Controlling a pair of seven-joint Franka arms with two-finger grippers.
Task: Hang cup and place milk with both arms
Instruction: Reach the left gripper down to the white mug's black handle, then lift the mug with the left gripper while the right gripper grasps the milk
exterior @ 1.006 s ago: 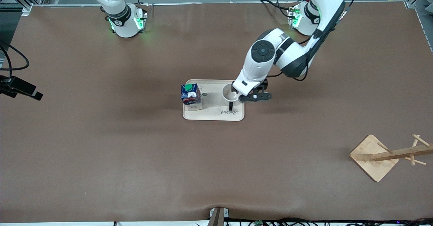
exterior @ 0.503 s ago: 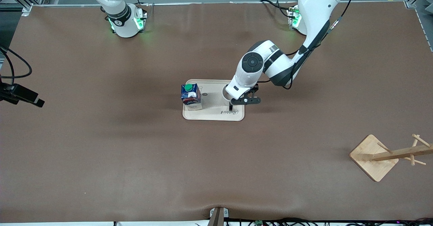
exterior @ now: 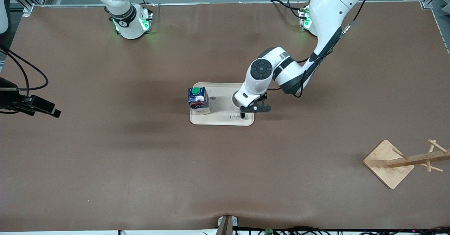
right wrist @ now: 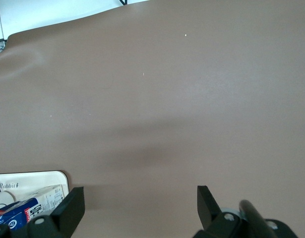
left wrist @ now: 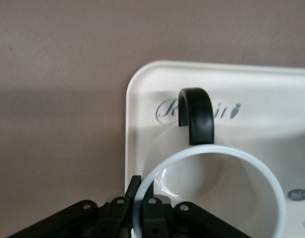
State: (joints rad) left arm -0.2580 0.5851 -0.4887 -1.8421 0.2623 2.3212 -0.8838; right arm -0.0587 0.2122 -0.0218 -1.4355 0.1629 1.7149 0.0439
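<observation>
left gripper point(left wrist: 142, 210) straddling mug point(left wrist: 212, 188) rim at tray's point(exterior: 221, 119) 3 o'clock, fingers closed on wall | right gripper point(right wrist: 137, 208) waiting, fingers spread, over table point(exterior: 105, 157) toward 9 o'clock of milk carton point(exterior: 199, 100)

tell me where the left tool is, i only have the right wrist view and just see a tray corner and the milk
Observer: The left tool is at the rim of the cup, which sits on the tray beside the milk.
Operator: which way is the cup handle facing
Observer: The black handle points toward the front camera, at the tray's printed edge.
Operator: and where is my right tool over the table
Observer: The right tool waits over the table toward the right arm's end, apart from the tray.
</observation>
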